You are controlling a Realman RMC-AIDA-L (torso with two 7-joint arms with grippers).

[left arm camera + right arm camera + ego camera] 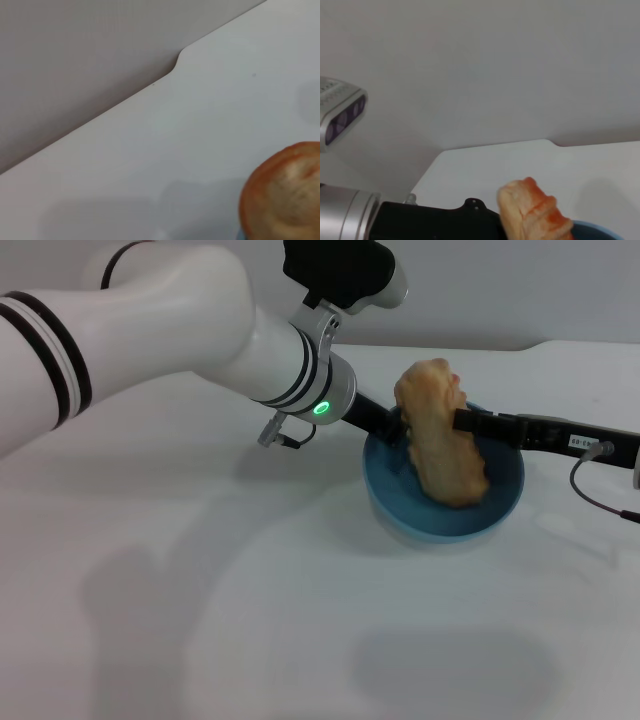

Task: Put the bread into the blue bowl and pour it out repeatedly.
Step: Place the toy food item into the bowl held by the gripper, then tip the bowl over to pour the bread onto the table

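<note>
Loaf up on end in the bowl, both arms crowding the rim!

We've got the ridged tan-and-orange toy bread [440,435] standing steeply in the round, glossy light-blue bowl [500,510], right of centre on the white table [250,620], its top poking well above the rim. The left gripper [392,425] reaches in from the left, the right gripper [465,422] from the right, both at the loaf. Finger contact is hidden, so we cannot tell whether either pincer grips or gapes.
</note>
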